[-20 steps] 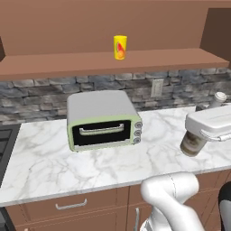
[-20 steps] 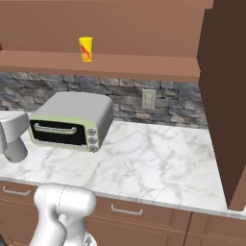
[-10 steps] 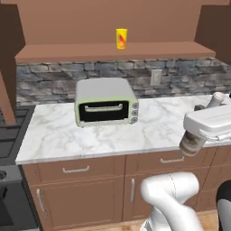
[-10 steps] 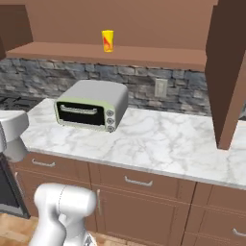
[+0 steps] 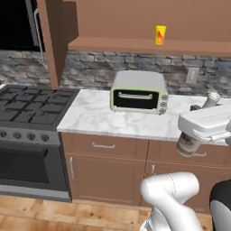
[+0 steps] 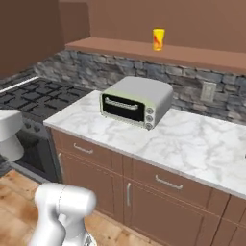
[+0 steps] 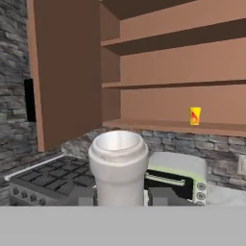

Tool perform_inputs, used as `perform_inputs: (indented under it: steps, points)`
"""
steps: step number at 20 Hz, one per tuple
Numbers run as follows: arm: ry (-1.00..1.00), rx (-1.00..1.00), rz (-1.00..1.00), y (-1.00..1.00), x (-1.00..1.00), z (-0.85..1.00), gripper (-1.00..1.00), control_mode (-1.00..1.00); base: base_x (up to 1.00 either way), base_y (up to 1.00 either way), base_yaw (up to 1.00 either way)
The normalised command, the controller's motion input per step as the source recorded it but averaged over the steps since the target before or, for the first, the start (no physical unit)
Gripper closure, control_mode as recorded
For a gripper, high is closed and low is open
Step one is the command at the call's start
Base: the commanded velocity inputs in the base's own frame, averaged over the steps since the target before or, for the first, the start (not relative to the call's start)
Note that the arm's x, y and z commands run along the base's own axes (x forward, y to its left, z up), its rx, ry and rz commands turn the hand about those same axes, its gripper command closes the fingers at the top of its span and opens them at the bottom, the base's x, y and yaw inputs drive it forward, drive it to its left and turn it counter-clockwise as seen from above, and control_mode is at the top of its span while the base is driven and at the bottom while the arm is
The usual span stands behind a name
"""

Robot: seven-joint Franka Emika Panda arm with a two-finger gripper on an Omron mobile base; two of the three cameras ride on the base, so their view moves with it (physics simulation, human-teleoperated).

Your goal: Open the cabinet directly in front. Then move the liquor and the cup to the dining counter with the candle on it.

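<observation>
In the left base view the cup [image 5: 160, 34] stands upright on the bottom shelf of the open cabinet [image 5: 135, 22], near that shelf's middle, well above and left of the arm's hand at the right edge. Beneath it a toaster oven [image 5: 139, 92] sits on the marble counter [image 5: 94, 116], near the back edge, with a stove [image 5: 31, 106] off the counter's left end. The bottle [image 5: 189, 143] hangs at the hand, mostly hidden. In the right base view the cup [image 6: 158, 39] stands on the same shelf, above and right of the oven [image 6: 135, 101], which rests toward the left end of the counter [image 6: 192, 144]. In the hand view the gripper [image 7: 120, 198] pinches the bottle [image 7: 118, 166], its fingers [image 7: 161, 196] pressed against either side and its pale open mouth rising just before the camera. The cup [image 7: 195, 116] is far beyond, up and to the right of the bottle, on the lowest shelf, well apart from the gripper.
</observation>
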Motion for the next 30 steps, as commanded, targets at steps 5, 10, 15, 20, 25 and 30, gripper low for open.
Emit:
perform_inputs:
  steps: [5, 10, 15, 20, 25, 30]
  points:
    - [0.00, 0.00, 0.00, 0.00, 0.00, 0.00, 1.00, 1.00, 0.04, -0.40, 0.60]
    - [0.00, 0.00, 0.00, 0.00, 0.00, 0.00, 1.00, 1.00, 0.03, -0.45, 0.62]
    - [0.00, 0.00, 0.00, 0.00, 0.00, 0.00, 1.00, 1.00, 0.00, -0.47, 0.63]
    - [0.00, 0.00, 0.00, 0.00, 0.00, 0.00, 1.00, 1.00, 0.00, -0.43, 0.62]
    - [0.00, 0.00, 0.00, 0.00, 0.00, 0.00, 1.00, 1.00, 0.00, -0.39, 0.61]
    - [0.00, 0.00, 0.00, 0.00, 0.00, 0.00, 1.00, 1.00, 0.00, -0.31, 0.59]
